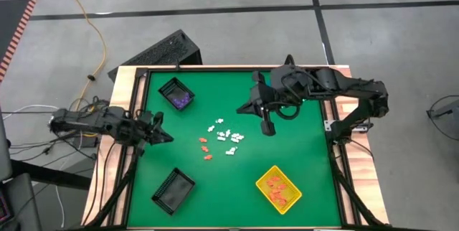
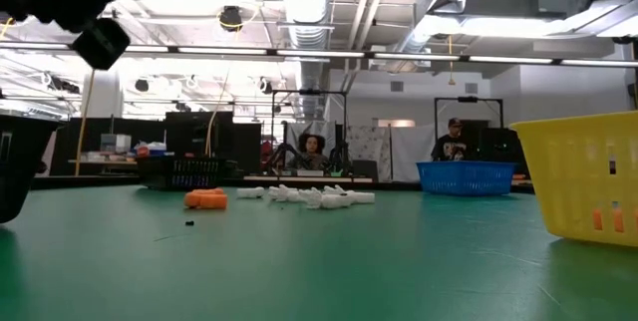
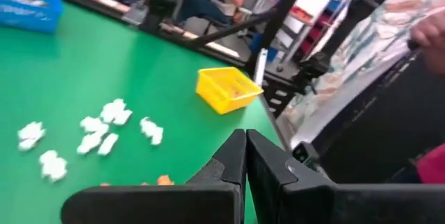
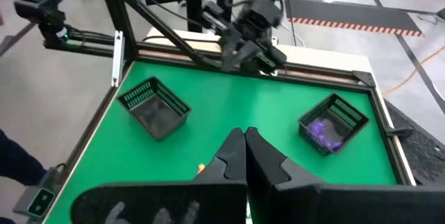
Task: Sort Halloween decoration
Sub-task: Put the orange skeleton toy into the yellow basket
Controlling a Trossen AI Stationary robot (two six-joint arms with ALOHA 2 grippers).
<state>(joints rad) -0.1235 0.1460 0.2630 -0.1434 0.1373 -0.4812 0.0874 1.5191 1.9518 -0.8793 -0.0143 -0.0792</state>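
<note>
Fingers (image 4: 245, 156) pressed together above tiny lumpy Halloween decoration (image 1: 224, 134).

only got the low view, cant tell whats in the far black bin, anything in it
Observer: Yes, purple pieces lie in that black bin, seen from above.
Operator: and the near black bin
Observer: The second black bin looks empty in the high view.
Operator: where are the arms
Observer: The right gripper hangs beside the white pieces, fingers shut; the left gripper waits at the left edge of the table, also shut.
</note>
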